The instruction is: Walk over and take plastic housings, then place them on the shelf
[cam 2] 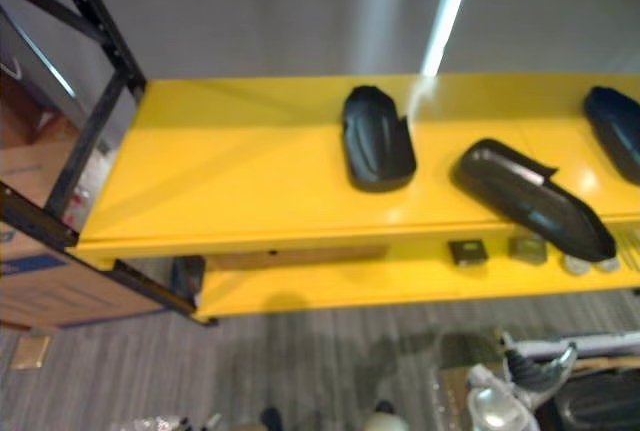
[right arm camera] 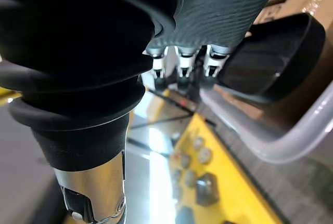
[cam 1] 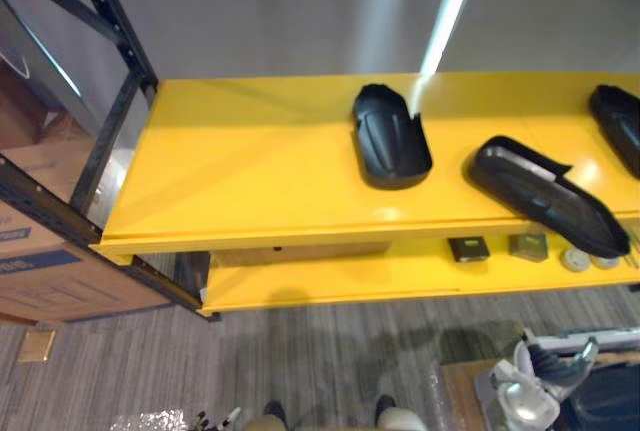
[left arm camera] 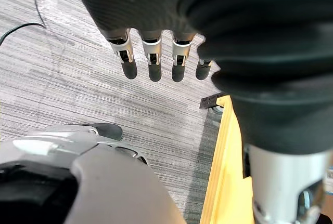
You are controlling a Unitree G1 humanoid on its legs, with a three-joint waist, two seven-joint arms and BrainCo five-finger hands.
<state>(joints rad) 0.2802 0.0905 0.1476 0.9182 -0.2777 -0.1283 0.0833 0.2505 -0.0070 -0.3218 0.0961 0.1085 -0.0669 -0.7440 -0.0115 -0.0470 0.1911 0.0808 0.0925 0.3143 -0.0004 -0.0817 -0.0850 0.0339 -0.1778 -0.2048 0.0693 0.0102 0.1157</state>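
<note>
Left robot hand [left arm camera: 140, 11], fingers [left arm camera: 178, 57] straight (over floor [left arm camera: 62, 78])

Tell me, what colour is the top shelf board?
The shelf board is bright yellow; the left eye view shows it best.

- Open across the left half of the yellow shelf's top deck [cam 1: 250, 171], from its left edge up to the middle housing [cam 1: 390, 136].
- Blocked on the right half by three black housings: the middle housing, the angled housing [cam 1: 545, 196] reaching to the front edge, and the right housing [cam 1: 620, 121] at the far right.
- Narrow passage between the middle housing and the angled housing; wider room behind the angled housing, toward the wall [cam 1: 300, 11].
- Closed off at the left end by the black upright frame [cam 1: 115, 41], with cardboard boxes [cam 1: 50, 251] beyond.
- Slim opening between the top deck and the lower deck [cam 1: 320, 286]; a long cardboard piece at the back on the left, cluttered on the right with small blocks [cam 1: 467, 248] and discs [cam 1: 575, 259].
- Open carpet floor [cam 1: 300, 361] in front of the shelf.
</note>
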